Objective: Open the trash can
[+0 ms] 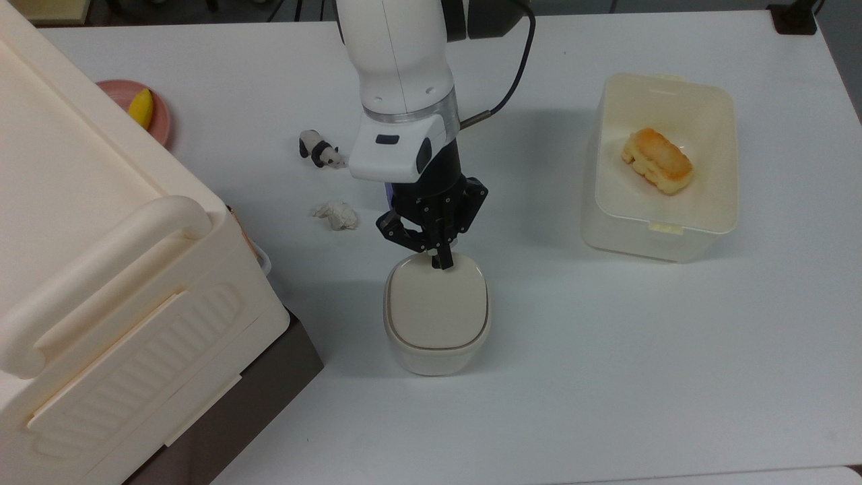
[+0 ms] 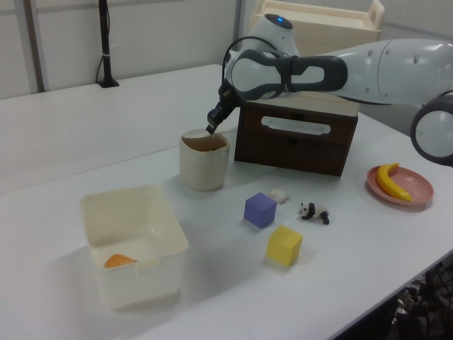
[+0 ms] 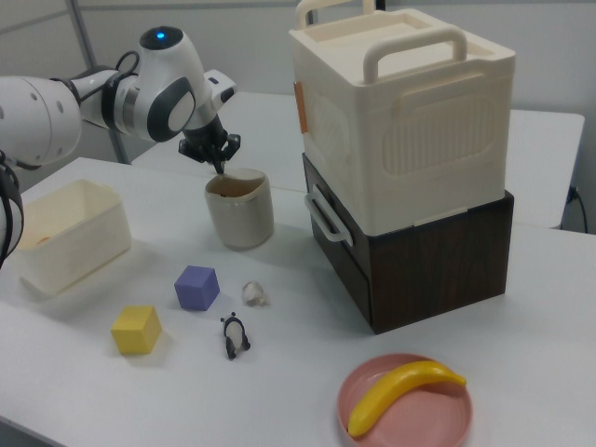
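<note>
One trash can [image 1: 436, 313] stands near the middle of the white table [image 1: 606, 377], and we find it upright, with the large cream box [image 1: 101, 269] on the top view's left and the lidless tub [image 1: 660, 168] on the top view's right. In the top view its beige lid [image 1: 436, 304] covers the mouth. In the left view and the right view the lid sits tilted, raised at the edge under the arm, and a darker strip shows beneath it.

We see the gripper [image 1: 441, 259] pointing down at the lid's far edge in the top view, its black fingertips at the rim. The fingers appear drawn together with no visible gap, and we see nothing held between them. The tips touch the lid.

We record a slice of toasted bread [image 1: 657, 160] inside the tub. A crumpled paper ball [image 1: 337, 214] and a panda figure [image 1: 319, 149] lie on the top view's left of the arm. A purple cube [image 2: 260, 210] and a yellow cube [image 2: 284, 245] sit apart from the can. A banana [image 3: 402, 395] rests on a pink plate [image 3: 447, 419]. The cream box sits on a dark brown drawer unit [image 3: 428, 251].
</note>
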